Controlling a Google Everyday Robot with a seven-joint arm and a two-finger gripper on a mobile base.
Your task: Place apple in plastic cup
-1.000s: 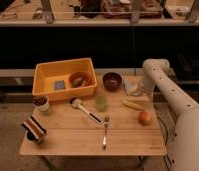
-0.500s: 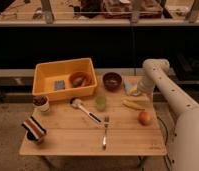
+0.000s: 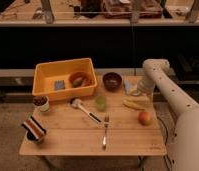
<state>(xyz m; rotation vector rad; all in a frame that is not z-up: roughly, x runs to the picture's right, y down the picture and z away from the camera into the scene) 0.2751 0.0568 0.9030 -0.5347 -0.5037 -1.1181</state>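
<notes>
The apple (image 3: 144, 118), small, round and orange-red, lies on the wooden table (image 3: 68, 140) near its right edge. The plastic cup (image 3: 100, 102), pale green and translucent, stands upright near the table's middle, left of the apple. My gripper (image 3: 130, 90) hangs at the end of the white arm (image 3: 160, 82) over the back right of the table, beside the dark bowl and above the banana. It is behind the apple and to the right of the cup, touching neither.
A yellow bin (image 3: 43, 82) at the back left holds a blue sponge (image 3: 59, 85) and a brown dish (image 3: 79, 79). A dark brown bowl (image 3: 112, 80), banana (image 3: 134, 104), white cup (image 3: 41, 102), spatula (image 3: 85, 110), fork (image 3: 105, 132) and striped object (image 3: 34, 127) lie around.
</notes>
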